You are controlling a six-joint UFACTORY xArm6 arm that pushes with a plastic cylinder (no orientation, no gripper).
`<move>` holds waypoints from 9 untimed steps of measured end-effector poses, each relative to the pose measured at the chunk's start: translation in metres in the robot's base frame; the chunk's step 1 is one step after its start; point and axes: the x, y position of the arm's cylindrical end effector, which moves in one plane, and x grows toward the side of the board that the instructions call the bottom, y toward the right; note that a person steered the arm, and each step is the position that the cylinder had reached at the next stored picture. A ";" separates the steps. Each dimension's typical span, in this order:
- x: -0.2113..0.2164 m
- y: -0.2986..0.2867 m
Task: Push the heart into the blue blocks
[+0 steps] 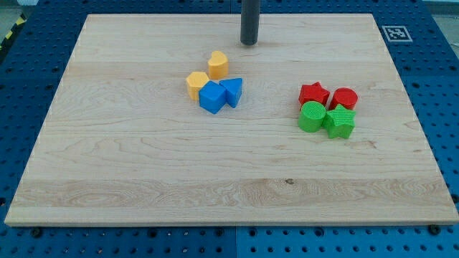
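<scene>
A yellow heart-like block (218,64) lies near the board's top centre. Just below and left of it sits a yellow hexagon (196,84), which touches a blue cube (212,97). A blue triangle (232,92) sits against the cube's right side. The heart stands a small gap above the blue blocks. My tip (249,41) rests on the board above and to the right of the heart, apart from it.
At the view's right there is a tight cluster: a red star (313,94), a red rounded block (345,98), a green cylinder (311,117) and a green star (340,123). The wooden board (107,179) ends in blue pegboard on all sides.
</scene>
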 end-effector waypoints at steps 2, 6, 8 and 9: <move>0.002 0.000; 0.031 -0.032; 0.030 -0.057; 0.030 -0.057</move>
